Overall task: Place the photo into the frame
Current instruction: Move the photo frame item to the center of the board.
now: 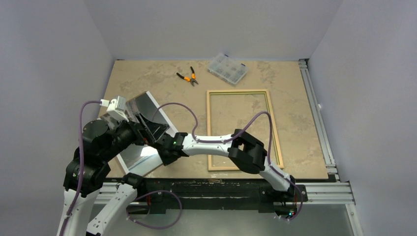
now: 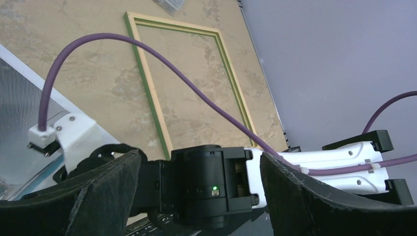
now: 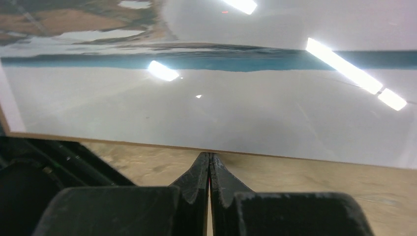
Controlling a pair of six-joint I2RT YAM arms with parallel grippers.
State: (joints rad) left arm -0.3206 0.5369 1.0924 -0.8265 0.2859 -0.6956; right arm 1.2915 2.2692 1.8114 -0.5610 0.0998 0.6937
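Note:
The frame (image 1: 238, 129) lies flat right of the table's middle, pale wood side up; its green edge (image 2: 147, 98) shows in the left wrist view. The glossy photo (image 1: 142, 104) lies at the left, partly under the left arm, and fills the right wrist view (image 3: 206, 108) with a thin brown edge beneath it. My right gripper (image 3: 210, 157) is shut, its tips touching that near edge with nothing between them. My left gripper (image 2: 201, 196) hangs open just above the right arm's black wrist (image 2: 211, 179), which sits between its fingers.
Orange-handled pliers (image 1: 188, 76) and a clear plastic parts box (image 1: 227, 69) lie at the table's far side. A metal rail (image 1: 317, 118) runs along the right edge. Grey walls close in on three sides. Purple cables loop over both arms.

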